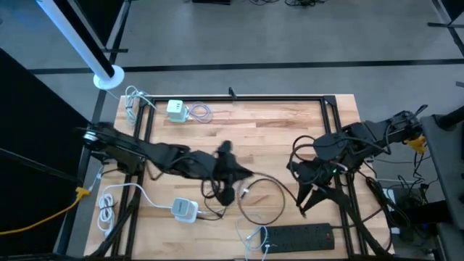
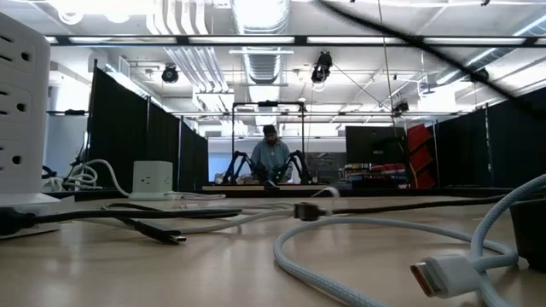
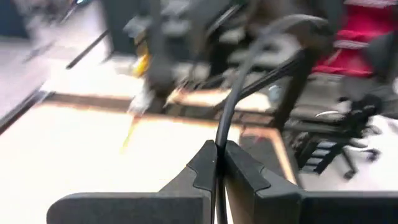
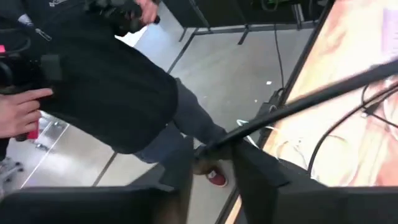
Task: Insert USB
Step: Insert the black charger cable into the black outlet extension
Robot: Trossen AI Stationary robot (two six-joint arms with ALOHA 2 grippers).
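Cable (image 3: 225,127) is pinched between the closed fingers of the left gripper (image 3: 217,163), which hangs over the middle of the table (image 1: 290,123), and the right gripper (image 4: 214,155) is clamped on the same black lead farther right. The power strip (image 1: 301,235) lies at the near edge. Judged from here, slack looping between the grips could snag, or the thin lead could slip and twist before its plug lines up.

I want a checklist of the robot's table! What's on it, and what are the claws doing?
Surface: wooden table.
Job's things: black power strip at the near edge; white charger; white charger.
Clutter: nothing seen.
Grippers: left gripper shut on a black cable; right gripper shut on a black cable.
Cables: white cable at the left; black loop mid-table.
Surroundings: a person beside the table.
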